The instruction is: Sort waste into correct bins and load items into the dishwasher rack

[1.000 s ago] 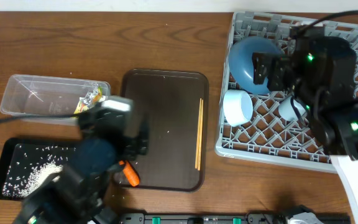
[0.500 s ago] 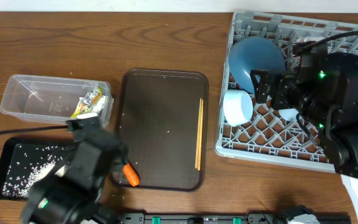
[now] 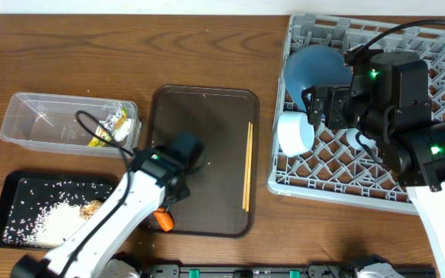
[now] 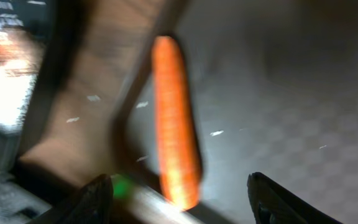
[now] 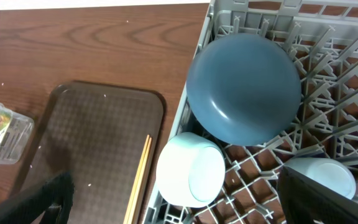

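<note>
Jaws apart and empty, the left gripper (image 4: 188, 198) has swung off the black tray (image 3: 22, 185) to straddle the carrot (image 4: 176, 124) at the brown tray's (image 3: 207, 116) near-left corner, likely the next waste; the right gripper (image 5: 185, 198) gapes empty over the rack (image 3: 323, 187).

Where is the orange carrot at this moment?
In the overhead view, the orange carrot lies on the left side, at the front-left corner of the dark brown serving tray, just right of the black tray holding rice.
</note>
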Robot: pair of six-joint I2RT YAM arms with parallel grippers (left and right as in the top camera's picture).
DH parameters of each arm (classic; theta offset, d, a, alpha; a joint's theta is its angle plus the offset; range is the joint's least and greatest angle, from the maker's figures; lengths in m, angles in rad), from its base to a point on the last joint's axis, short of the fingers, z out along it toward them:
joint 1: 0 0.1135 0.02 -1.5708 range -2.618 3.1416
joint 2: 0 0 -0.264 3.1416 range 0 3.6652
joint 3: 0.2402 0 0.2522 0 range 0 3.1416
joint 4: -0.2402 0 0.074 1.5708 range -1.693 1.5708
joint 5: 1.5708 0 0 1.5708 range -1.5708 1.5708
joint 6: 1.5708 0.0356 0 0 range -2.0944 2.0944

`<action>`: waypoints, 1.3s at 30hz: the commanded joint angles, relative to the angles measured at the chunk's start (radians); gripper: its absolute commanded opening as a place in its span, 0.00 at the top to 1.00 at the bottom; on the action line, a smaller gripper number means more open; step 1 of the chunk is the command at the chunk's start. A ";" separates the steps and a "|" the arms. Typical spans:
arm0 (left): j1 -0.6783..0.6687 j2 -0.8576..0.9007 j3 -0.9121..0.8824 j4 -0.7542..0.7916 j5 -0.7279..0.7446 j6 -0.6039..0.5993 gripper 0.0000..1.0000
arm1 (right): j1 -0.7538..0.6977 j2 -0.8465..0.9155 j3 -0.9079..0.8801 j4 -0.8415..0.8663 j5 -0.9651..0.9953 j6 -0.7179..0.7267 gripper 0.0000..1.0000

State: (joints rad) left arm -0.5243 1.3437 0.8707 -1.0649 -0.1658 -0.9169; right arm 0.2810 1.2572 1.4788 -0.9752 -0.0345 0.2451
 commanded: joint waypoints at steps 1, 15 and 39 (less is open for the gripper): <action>0.005 0.044 -0.054 0.064 0.095 -0.002 0.30 | 0.008 0.002 -0.001 -0.001 -0.007 0.004 0.03; 0.138 0.053 -0.239 0.254 0.218 0.160 0.36 | 0.008 0.003 -0.001 -0.002 -0.007 0.001 0.02; 0.321 -0.422 -0.119 -0.021 -0.045 0.086 0.73 | 0.008 0.003 -0.001 0.006 -0.008 0.001 0.01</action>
State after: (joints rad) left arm -0.2516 0.9726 0.7387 -1.0584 -0.0975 -0.7761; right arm 0.2810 1.2575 1.4784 -0.9714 -0.0345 0.2451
